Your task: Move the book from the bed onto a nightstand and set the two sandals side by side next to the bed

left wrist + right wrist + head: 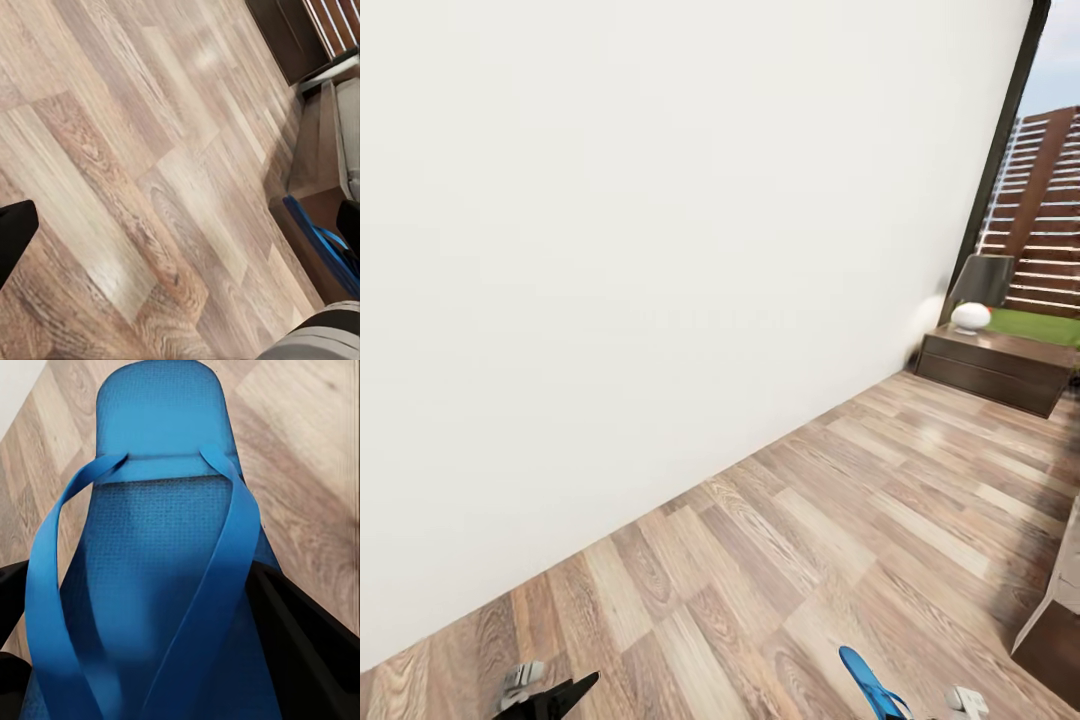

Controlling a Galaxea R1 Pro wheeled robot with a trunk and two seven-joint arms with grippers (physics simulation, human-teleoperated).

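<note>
I see wood-plank floor running to the white wall; far right, a dark nightstand stands on it, carrying a lamp.

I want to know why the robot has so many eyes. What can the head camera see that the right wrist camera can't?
The head view alone shows the nightstand with its lamp, the window's fence and the left gripper. The right wrist view alone shows the sandal's straps close up, with the dark fingers on either side of it. Both show the blue sandal and the wood floor.
</note>
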